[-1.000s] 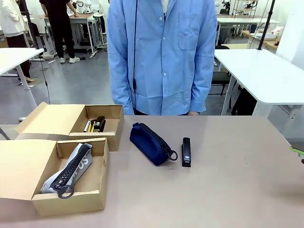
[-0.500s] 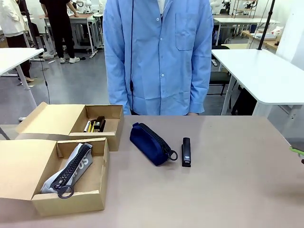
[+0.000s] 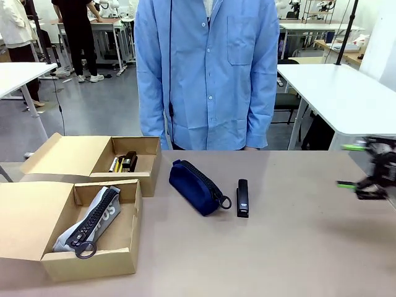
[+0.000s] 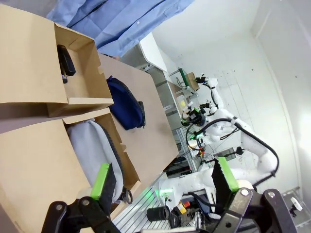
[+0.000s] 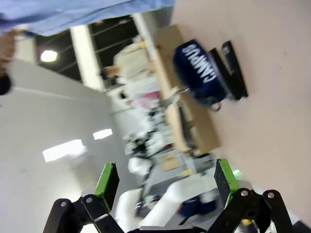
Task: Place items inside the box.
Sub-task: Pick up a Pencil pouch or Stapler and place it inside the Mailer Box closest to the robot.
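Lying left of right fingers [image 5: 222, 177], spread wide, empty: black stapler [image 3: 242, 198], long axis near-far, on desk [image 3: 297, 247] beside navy pouch [image 3: 197, 187]. Right fingers nearer; left fingers [image 4: 103, 179] wide, empty.

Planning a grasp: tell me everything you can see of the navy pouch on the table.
The navy pouch is a soft, rounded fabric case with white "CAMPUS" lettering and a black zipper, seemingly closed, ending in a ring pull at its near end. It lies diagonally on the table, left of the black stapler; contact unclear.
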Robot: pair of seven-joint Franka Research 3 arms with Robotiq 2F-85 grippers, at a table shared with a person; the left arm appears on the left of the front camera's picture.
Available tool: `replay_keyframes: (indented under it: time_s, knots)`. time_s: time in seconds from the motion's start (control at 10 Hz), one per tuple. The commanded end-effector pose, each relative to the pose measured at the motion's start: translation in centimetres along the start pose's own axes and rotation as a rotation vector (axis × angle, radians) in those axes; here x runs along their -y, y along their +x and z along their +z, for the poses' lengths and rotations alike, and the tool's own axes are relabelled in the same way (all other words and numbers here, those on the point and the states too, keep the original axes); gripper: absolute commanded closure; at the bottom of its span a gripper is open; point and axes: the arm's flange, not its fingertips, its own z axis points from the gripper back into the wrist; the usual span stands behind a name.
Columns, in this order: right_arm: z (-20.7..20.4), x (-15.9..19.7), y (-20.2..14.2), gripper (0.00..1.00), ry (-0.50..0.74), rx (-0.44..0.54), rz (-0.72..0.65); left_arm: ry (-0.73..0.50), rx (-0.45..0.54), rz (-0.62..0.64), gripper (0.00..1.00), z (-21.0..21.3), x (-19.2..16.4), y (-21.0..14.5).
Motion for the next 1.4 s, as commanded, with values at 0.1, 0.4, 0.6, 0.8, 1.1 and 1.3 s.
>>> replay_keyframes:
  time_s: [0.1, 0.4, 0.6, 0.8, 1.1, 1.3]
  knots:
    - [-7.0, -2.0, -7.8, 0.00, -0.575, -0.015, 0.213, -0.021, 0.017, -0.019, 0.00, 0.0, 0.2, 0.0]
    - [-7.9, -4.1, -3.3, 0.00, -0.324, 0.032, 0.131, -0.021, 0.017, -0.019, 0.00, 0.0, 0.2, 0.0]
    - [-9.9, -3.7, -4.0, 0.00, -0.545, 0.089, 0.208, -0.021, 0.017, -0.019, 0.00, 0.0, 0.2, 0.0]
    - [-3.2, -3.2, -2.0, 0.00, -0.197, 0.016, 0.058, -0.021, 0.017, -0.019, 0.00, 0.0, 0.2, 0.0]
    - [7.9, 1.6, -2.5, 0.00, -0.082, 0.098, 0.002, -0.021, 0.017, -0.019, 0.00, 0.0, 0.2, 0.0]
    - [8.4, 3.9, -2.7, 0.00, -0.054, 0.156, -0.048, -0.021, 0.017, -0.019, 0.00, 0.0, 0.2, 0.0]
